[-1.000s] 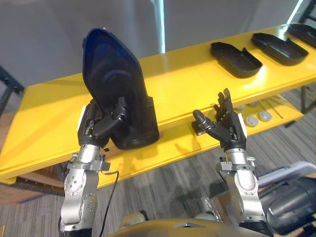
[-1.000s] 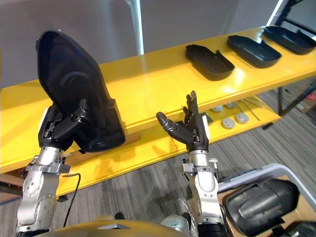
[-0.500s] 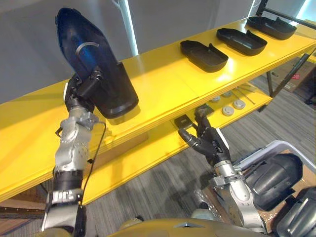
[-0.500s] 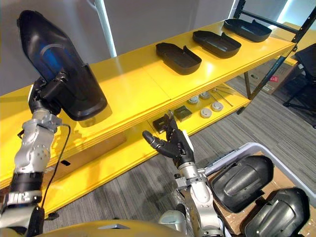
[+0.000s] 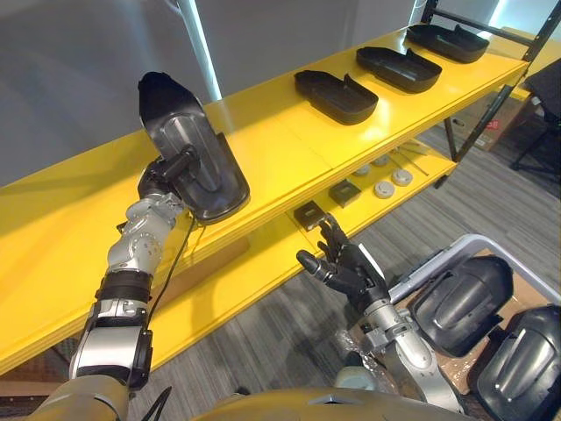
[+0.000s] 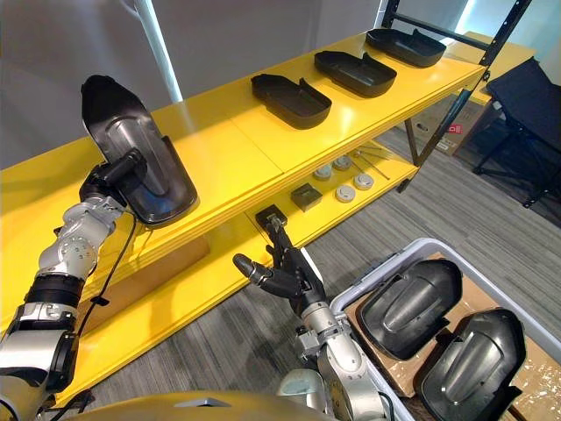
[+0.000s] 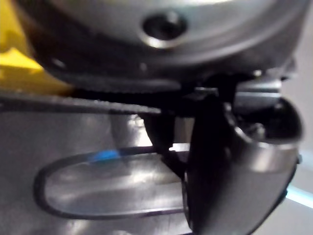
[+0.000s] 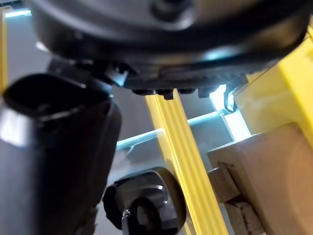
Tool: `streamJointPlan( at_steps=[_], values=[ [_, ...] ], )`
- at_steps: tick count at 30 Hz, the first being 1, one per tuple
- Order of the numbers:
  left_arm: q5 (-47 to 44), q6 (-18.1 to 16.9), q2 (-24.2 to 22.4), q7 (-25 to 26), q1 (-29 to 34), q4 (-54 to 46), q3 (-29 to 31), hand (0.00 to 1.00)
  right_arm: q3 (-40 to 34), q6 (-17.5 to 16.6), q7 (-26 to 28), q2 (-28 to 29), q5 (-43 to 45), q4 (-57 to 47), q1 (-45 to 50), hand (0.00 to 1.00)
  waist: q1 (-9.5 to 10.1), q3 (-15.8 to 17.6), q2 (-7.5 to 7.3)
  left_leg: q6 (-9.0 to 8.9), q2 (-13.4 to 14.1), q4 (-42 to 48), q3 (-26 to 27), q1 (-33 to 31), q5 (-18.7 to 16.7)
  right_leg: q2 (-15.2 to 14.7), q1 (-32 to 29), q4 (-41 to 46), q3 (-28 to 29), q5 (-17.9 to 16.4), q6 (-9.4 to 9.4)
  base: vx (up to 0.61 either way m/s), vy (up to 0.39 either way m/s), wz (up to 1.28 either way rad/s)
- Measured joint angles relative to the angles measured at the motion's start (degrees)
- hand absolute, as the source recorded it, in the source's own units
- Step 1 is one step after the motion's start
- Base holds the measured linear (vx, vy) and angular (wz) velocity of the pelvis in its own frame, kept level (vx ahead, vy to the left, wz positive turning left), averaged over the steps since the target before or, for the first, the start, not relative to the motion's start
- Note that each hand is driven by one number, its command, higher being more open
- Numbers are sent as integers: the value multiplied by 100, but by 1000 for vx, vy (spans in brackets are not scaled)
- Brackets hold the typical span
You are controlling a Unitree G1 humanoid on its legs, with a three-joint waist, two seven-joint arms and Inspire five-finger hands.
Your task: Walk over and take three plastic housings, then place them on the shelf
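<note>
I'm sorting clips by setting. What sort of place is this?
Probably a workshop or factory area: a long yellow shelf holding a row of black plastic housings, a bin of more housings, and small round parts on the lower shelf.

You see a plain, glossy, bright yellow shelf (image 5: pixel 280 149). The held housing (image 5: pixel 215 180) is black with a grey sheen, and the left hand (image 5: pixel 159 180) is dark. The three housings (image 5: pixel 336 95) on the shelf are matt black. The right hand (image 5: pixel 346 270) is dark as well. The floor (image 6: pixel 438 210) is grey carpet with fine stripes. The bin (image 6: pixel 377 273) has a white rim. The discs (image 5: pixel 383 189) are silver-grey.
</note>
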Motion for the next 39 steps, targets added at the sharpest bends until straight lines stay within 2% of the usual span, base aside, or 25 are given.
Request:
streamJointPlan(
  at_steps=[7, 8, 13, 19, 24, 28, 32, 35, 39],
  values=[
    [-35, -2, 7, 414, -289, 0, 14, 0, 7, 21, -45, 20, -2, -27, -2, 100, -43, 106, -154, -11, 15, 89, 143, -82, -37, 15, -191, 46, 161, 24, 6, -21, -7, -11],
    [-8, -2, 7, 476, -326, 1, 14, 100, 17, 21, -45, 20, -3, -41, -2, 100, -68, 118, -168, -19, 30, 122, 156, -82, -54, 26, -190, 46, 179, 25, 5, -6, -15, -6],
    [241, -4, 50, 692, -512, 219, 14, 100, 31, 21, -53, -7, 0, -51, -18, 100, -147, 284, -158, -36, 97, 358, 227, -87, -203, 59, -184, 47, 300, 36, -2, -17, -13, -13],
    [257, -14, 137, 771, -926, 427, 8, 100, 236, 23, -49, -71, -8, -92, -51, 100, -139, 604, -138, -13, 153, 578, 163, -289, -256, 59, -275, 94, 269, 55, -7, -38, -12, 4],
    [474, -17, 376, 1165, -1384, 429, -79, 100, 564, 21, -268, -198, -5, -498, -139, 100, -142, 916, -137, 5, 187, 703, -10, -550, -244, 56, -395, 148, 134, 62, -19, -38, -20, 16],
    [742, -26, 547, 1617, -1508, 445, -85, 100, 717, 20, -495, -199, -6, -509, -197, 100, -121, 939, -131, 11, 188, 703, -19, -601, -238, 56, -452, 176, 136, 56, -29, -2, -4, 2],
    [928, -28, 693, 1860, -1698, 682, -93, 100, 793, 20, -597, -199, -6, -509, -189, 100, -123, 946, -128, 11, 192, 703, -25, -604, -239, 56, -450, 176, 133, 51, -36, 0, 0, 0],
    [1011, -3, 817, 1804, -1813, 799, -95, 100, 826, 19, -627, -197, -5, -509, -182, 100, -128, 1004, -132, 11, 195, 708, -34, -569, -240, 56, -406, 176, 126, 47, -42, -11, -2, 0],
    [1855, 247, 934, 1442, -1816, 843, -101, 100, 916, 19, -627, -198, -2, -509, -157, 100, -121, 1023, -135, 7, 206, 720, -45, -546, -243, 62, -369, 176, 116, 47, -43, -17, -5, 0]
  ],
)
